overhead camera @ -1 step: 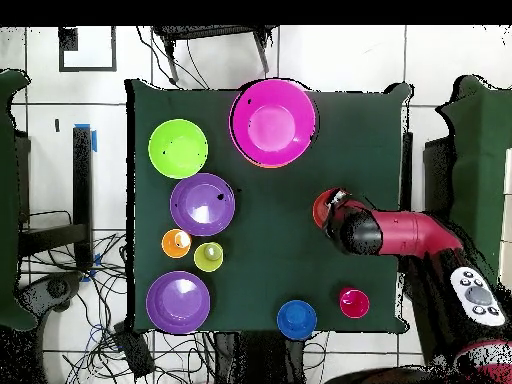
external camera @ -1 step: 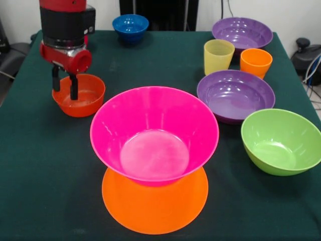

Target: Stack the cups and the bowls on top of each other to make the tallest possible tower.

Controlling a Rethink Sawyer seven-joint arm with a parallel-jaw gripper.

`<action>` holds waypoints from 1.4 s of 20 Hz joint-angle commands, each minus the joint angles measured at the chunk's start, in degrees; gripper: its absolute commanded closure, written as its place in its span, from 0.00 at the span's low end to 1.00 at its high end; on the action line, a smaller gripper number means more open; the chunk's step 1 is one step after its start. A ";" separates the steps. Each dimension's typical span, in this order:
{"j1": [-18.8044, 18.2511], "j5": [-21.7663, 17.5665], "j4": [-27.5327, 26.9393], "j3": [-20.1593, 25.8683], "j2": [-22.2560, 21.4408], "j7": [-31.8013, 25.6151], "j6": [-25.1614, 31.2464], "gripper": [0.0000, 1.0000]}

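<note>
While poised over the small red-orange bowl (external camera @ -1 step: 80, 95), gripper (external camera @ -1 step: 64, 90) set with fingers parted, tips reaching down to the bowl's far rim, nothing clamped between them. Same bowl seen under the arm (overhead camera @ -1 step: 400, 235) in the overhead view, mostly covered.

Nearby, toward table centre: tower (external camera @ -1 step: 154, 165), made of large hot pink bowl (external camera @ -1 step: 154, 133) seated upright on upturned large orange bowl (external camera @ -1 step: 154, 203).

Farther out, beyond the tower: near purple bowl (external camera @ -1 step: 235, 95), lime green bowl (external camera @ -1 step: 281, 140) just beside it, both upright and apart from the tower. Behind these: pale yellow cup (external camera @ -1 step: 218, 56) and orange cup (external camera @ -1 step: 256, 62), side by side, upright; far purple bowl (external camera @ -1 step: 242, 33) behind them.

At the table's far edge: small blue bowl (external camera @ -1 step: 130, 26). Red cup (overhead camera @ -1 step: 353, 302) near the blue bowl, shown in overhead view only.

All on dark green table (external camera @ -1 step: 40, 165).
</note>
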 commanded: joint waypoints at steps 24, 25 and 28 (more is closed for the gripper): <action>2.71 5.82 35.05 -1.31 -14.45 5.36 2.54 0.00; 2.78 5.91 36.13 -1.90 -14.22 5.93 1.93 0.00; 3.55 5.67 38.90 -4.16 -13.50 7.78 -0.53 0.00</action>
